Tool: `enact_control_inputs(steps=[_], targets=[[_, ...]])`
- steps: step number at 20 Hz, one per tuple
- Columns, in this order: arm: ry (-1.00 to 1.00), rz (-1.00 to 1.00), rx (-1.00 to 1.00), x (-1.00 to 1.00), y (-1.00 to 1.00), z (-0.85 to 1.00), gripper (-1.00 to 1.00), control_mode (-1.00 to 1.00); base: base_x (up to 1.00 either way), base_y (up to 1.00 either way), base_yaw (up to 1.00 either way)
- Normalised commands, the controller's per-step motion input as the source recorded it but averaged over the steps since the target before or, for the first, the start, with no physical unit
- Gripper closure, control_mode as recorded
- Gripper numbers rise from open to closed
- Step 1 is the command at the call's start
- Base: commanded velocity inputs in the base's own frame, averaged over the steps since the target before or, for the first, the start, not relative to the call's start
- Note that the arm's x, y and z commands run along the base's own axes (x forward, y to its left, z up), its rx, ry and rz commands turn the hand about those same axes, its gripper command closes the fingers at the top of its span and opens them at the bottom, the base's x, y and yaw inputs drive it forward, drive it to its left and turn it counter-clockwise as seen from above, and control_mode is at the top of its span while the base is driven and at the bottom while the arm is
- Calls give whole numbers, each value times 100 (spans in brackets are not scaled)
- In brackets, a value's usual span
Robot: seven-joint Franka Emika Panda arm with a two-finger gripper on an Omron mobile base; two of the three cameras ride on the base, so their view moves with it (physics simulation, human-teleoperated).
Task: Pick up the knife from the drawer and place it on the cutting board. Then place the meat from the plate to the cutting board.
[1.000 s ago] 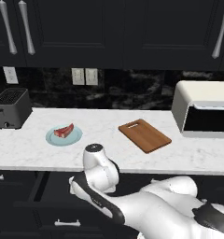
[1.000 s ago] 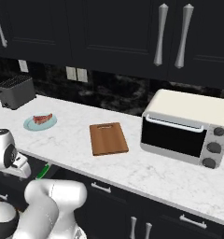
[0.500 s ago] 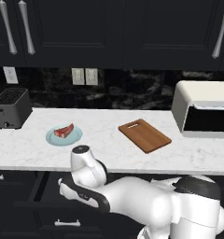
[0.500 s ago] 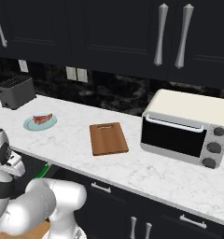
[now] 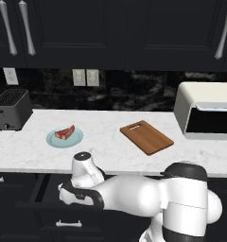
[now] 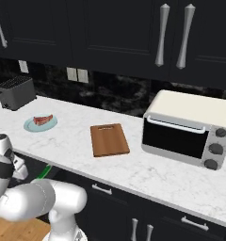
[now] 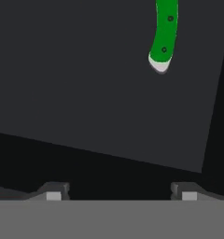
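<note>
Change: over the last second the arm has swung lower and leftward, down below the table (image 5: 110, 158) edge toward the open drawer (image 7: 86, 93).
Hand: the hand (image 7: 118, 191) is seen with fingertips (image 7: 55, 190) apart and nothing between them; whether it is closing cannot be told.
Knife: the knife (image 7: 164, 35) lies on the drawer floor, its green handle ahead of the fingertips and off to one side, not touched.
Meat: the meat (image 5: 65, 133) rests on the plate (image 5: 53, 140).
Cutting board: the cutting board (image 5: 146, 137) is bare.
Meaning: the reach for the knife is judged under way; no grasp is made yet.
</note>
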Motion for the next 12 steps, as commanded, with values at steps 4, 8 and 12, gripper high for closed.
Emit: enact_control_inputs(steps=[4, 8, 12], targets=[[0, 8, 1, -26, 21, -29, -100, -100, 0, 0, 0], [5, 8, 0, -72, 52, -27, -100, -100, 0, 0, 0], [8, 11, 2, -94, 44, -45, -100, -100, 0, 0, 0]])
